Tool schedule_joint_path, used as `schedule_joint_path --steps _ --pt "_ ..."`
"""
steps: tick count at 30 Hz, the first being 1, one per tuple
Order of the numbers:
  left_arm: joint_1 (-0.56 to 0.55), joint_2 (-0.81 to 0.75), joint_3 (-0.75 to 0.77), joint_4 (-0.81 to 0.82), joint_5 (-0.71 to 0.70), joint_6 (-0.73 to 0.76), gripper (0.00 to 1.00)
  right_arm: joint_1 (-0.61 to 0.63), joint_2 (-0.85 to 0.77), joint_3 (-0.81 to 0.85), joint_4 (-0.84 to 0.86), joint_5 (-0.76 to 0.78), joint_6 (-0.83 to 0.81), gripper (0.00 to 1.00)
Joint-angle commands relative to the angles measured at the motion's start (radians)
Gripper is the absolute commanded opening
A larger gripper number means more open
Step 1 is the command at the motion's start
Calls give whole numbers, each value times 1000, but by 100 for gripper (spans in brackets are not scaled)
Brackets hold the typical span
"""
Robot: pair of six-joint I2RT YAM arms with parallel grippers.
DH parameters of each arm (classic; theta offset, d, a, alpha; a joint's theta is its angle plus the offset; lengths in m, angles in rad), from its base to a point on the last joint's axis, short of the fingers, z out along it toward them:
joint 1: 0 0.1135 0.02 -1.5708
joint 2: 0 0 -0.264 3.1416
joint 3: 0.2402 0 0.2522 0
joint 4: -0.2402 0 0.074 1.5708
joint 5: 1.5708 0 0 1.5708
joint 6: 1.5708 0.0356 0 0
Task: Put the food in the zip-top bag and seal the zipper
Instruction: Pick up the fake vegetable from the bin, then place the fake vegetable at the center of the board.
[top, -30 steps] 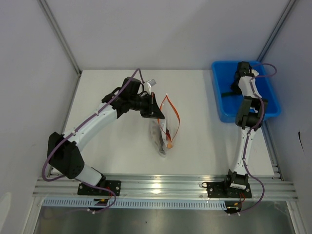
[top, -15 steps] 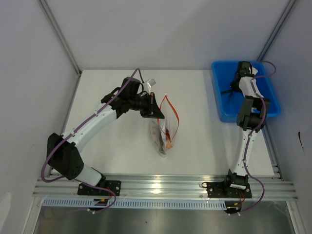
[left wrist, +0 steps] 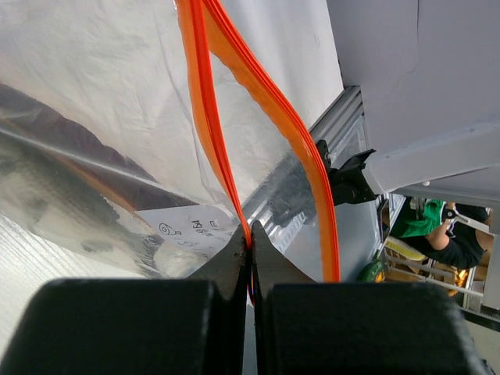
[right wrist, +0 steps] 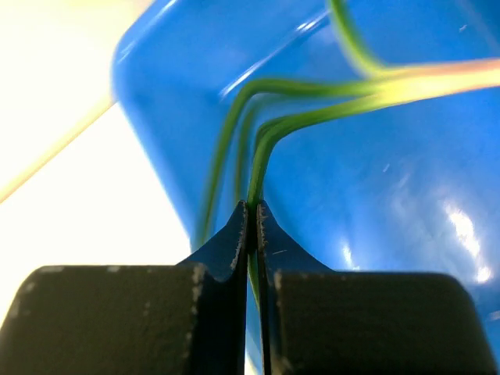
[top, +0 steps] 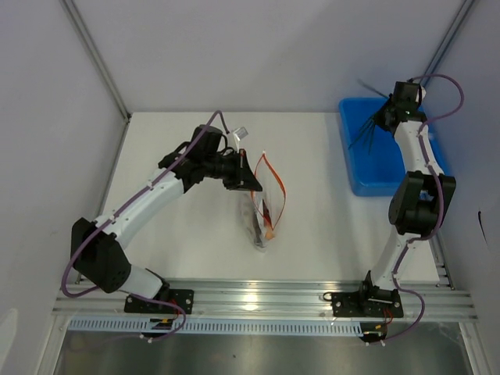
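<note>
A white table (top: pixel 328 226) stands inside pale grey walls, with two white and black robot arms bolted at its near edge. Near the middle of the table a crinkly clear zip-top bag (top: pixel 260 220) is held up with its mouth upward. Its orange-red zipper (top: pixel 282 190) gapes in an open loop, and the two sides of the strip stand apart. The left gripper (left wrist: pixel 250 242) is clenched on one side of that zipper (left wrist: pixel 205 117), its black fingertips meeting tight on the strip. Through the plastic an orange piece (top: pixel 270 232) shows near the bag's lower end; the rest inside is too small to tell.

At the far right corner sits a blue tray (top: pixel 367 168). The right gripper (right wrist: pixel 251 207) is raised above the tray's (right wrist: pixel 391 195) back edge, well apart from the bag. It is pinched shut on long thin green leaf strips (right wrist: pixel 312 109), which fan out from the fingertips over the tray.
</note>
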Motion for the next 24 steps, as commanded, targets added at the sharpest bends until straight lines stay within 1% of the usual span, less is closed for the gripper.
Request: schedule_joint_path --steps 1,4,5,7,8,11,14,15,22,24 --pt "-8 -52 -7 36 26 4 1 53 -149 -78 30 -49 -16 0" --pt "-7 -65 -7 43 33 3 1 87 -226 -129 -2 -45 -25 0" --pt "-8 -71 -9 43 33 4 0 115 -281 -141 -11 -37 -31 0" --pt "-8 -78 -10 40 32 7 1 138 -339 -178 -27 -32 -39 0" --pt "-7 -84 -12 40 30 9 0 185 -389 -187 -47 -26 -43 0" --pt "-7 -106 -15 36 17 13 1 236 -475 -219 -103 -31 -48 0" --pt "-4 -134 -24 30 -16 15 1 325 -525 -265 -162 -25 -66 0" --pt "-4 -150 -30 33 -22 14 1 375 -551 -279 -179 -11 -79 0" --pt "-4 -198 -61 40 -37 17 1 521 -660 -515 -255 3 -60 0" --pt "-2 -210 -65 41 -42 15 1 567 -669 -581 -278 49 -57 0"
